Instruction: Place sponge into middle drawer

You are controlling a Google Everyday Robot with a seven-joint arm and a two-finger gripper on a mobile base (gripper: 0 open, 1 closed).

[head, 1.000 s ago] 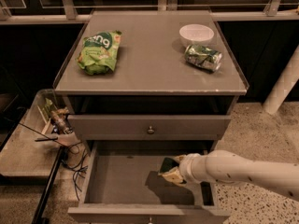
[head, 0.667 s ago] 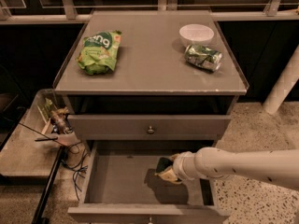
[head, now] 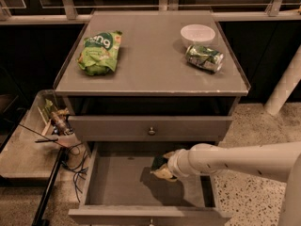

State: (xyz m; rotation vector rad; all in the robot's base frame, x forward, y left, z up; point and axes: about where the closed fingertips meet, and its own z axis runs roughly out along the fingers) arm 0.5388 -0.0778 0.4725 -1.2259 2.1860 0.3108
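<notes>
The middle drawer (head: 120, 185) is pulled out at the bottom of the grey cabinet and shows its bare grey floor. My white arm reaches in from the right. My gripper (head: 165, 166) is over the right half of the drawer floor, shut on the sponge (head: 162, 170). The sponge's dark green layer faces up and back, with a pale gripper finger below. It hangs a little above the floor and casts a shadow there. The fingers show at the arm's end.
A closed drawer front with a knob (head: 151, 131) sits above the open drawer. On the cabinet top (head: 150, 65) lie a light-green snack bag (head: 99, 53), a white bowl (head: 197, 33) and a drink can (head: 204, 58). A tray of clutter and cables (head: 54, 124) stands to the left.
My arm has moved left, carrying the sponge further over the drawer floor. Nothing on the cabinet top has moved.
</notes>
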